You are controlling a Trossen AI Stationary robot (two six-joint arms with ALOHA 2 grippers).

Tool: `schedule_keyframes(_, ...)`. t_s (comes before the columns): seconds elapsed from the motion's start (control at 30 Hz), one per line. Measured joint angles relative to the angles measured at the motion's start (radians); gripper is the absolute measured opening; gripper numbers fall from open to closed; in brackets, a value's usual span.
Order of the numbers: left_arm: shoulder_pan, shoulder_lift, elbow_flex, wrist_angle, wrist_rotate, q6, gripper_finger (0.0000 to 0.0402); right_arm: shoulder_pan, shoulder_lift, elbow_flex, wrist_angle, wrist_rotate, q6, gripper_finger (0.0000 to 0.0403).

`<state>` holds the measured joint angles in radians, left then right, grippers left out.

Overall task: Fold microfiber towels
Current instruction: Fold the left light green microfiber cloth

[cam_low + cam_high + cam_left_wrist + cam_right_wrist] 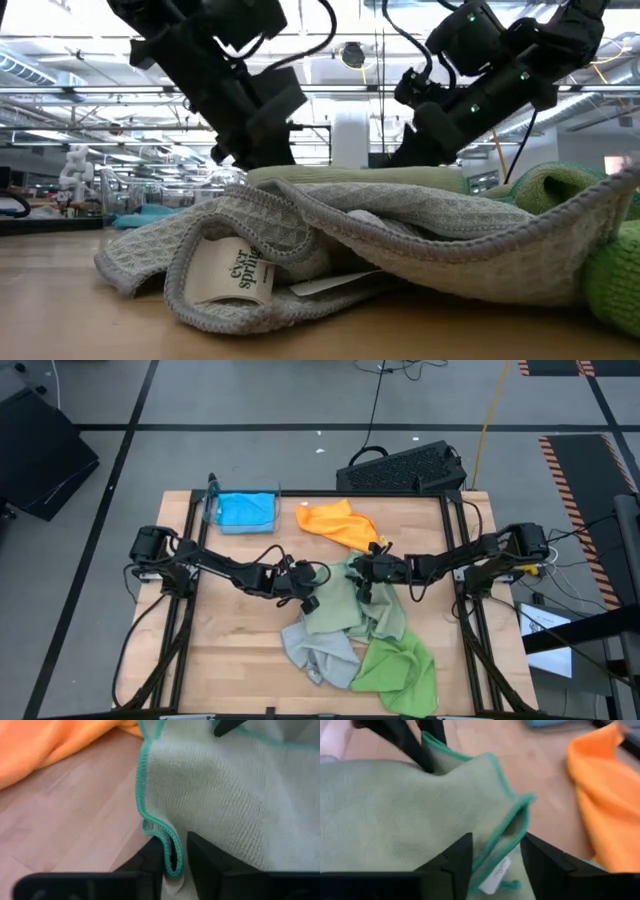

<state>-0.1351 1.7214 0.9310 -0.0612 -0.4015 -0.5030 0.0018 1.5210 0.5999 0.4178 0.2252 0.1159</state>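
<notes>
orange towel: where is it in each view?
High: orange towel at the table's far edge, just right of the blue towel.
Low: not visible; the grey towel fills the foreground.
Left wrist: upper left corner.
Right wrist: right side.
Shared landmark: the teal-edged sage green towel, beside the orange one in both wrist views and in the high view.
</notes>
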Motion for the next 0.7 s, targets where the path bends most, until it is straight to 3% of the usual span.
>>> schedule_keyframes(0.17,-0.001,-0.071,0.001,-0.017,0.006,0.01,0.0127,-0.022,-0.017,-0.005,-0.014,-0.151,0.008,0.0202)
schedule_keyframes(0.43,-0.024,-0.156,0.001,-0.062,-0.042,0.04,0.0134,-0.042,-0.143,-0.006,-0.124,-0.013,-0.035,0.0244)
schedule_keyframes(0.6,-0.022,-0.166,0.0,-0.045,-0.068,0.097,0.0134,-0.034,-0.25,-0.007,-0.143,-0.045,-0.075,0.0245)
schedule_keyframes(0.7,-0.023,-0.165,0.0,-0.011,-0.085,0.138,0.0134,-0.026,-0.256,-0.039,-0.027,-0.123,-0.077,0.0235)
